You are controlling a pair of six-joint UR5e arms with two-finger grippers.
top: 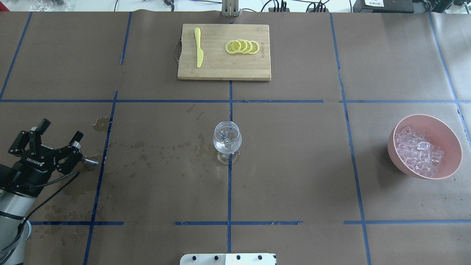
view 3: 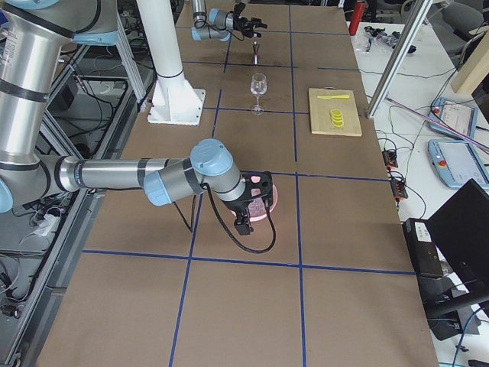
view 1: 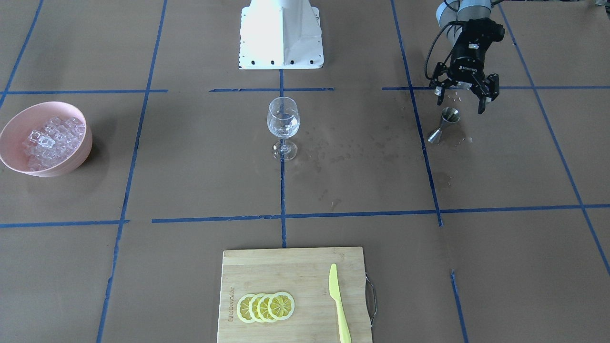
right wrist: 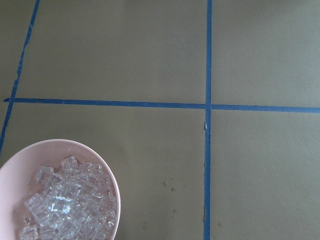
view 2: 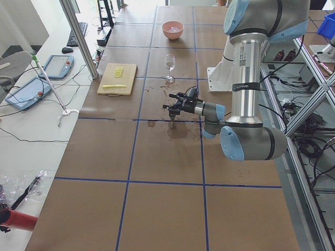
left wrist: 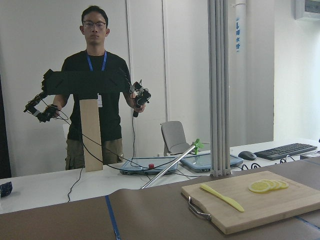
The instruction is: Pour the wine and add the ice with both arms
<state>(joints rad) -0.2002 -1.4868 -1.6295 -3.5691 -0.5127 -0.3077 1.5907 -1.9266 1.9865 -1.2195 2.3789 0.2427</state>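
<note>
Your left gripper (view 1: 460, 104) hangs just over the steel jigger (view 1: 443, 125) with its fingers spread wide and nothing in them. The jigger stands upright on the table. Looks like a little near-colourless wine (view 1: 283, 128) sits in the wine glass (view 1: 282, 107) mid-table. The ice (view 1: 52, 139) is heaped in the pink bowl (view 1: 71, 164), well apart from both. Your right gripper (view 3: 256, 200) is at that bowl, spread wide
</note>
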